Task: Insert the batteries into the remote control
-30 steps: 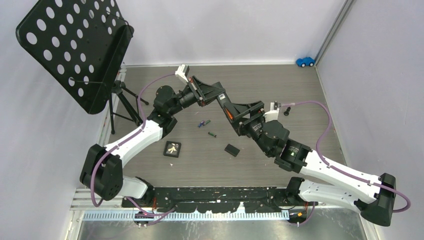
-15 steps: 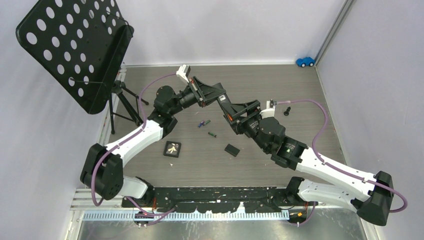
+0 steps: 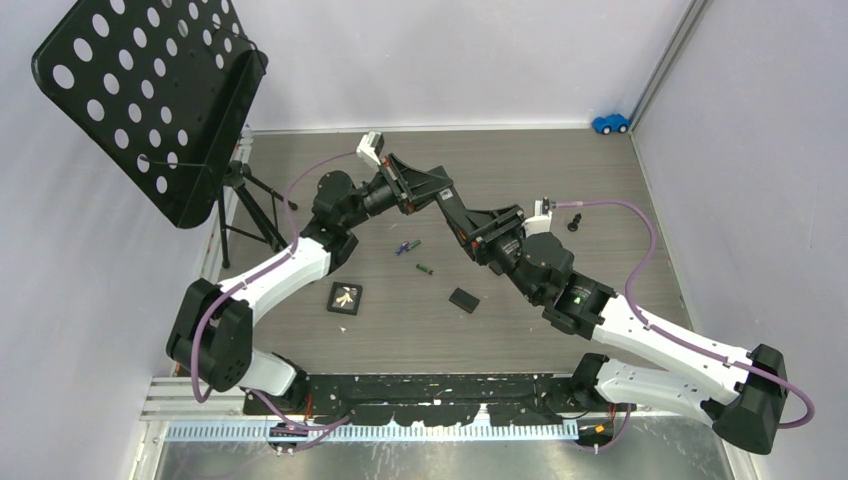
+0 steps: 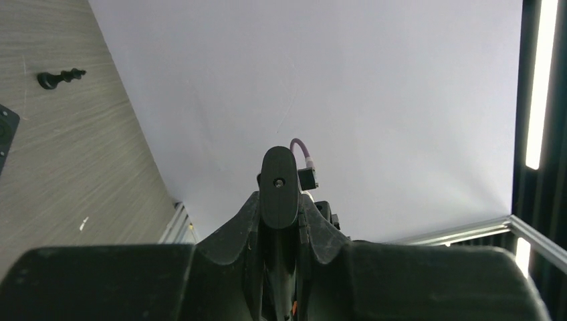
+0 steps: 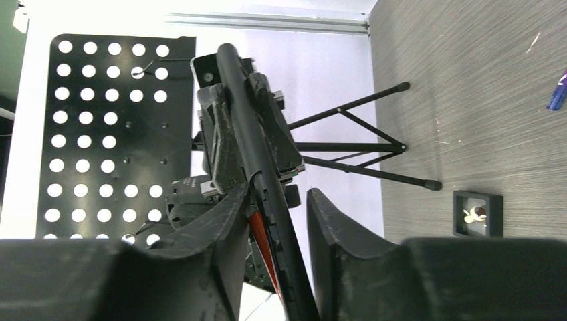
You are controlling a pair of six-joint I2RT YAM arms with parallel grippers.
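Now left hand (image 4: 280, 208) pinches remote (image 4: 279, 179); right hand (image 5: 275, 208), apparently part-spread, has narrowed.

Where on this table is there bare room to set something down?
Bare: the far strip from the music stand to the toy car; the near strip between the cover plate and the base rail. Crowded: around the batteries mid-table.
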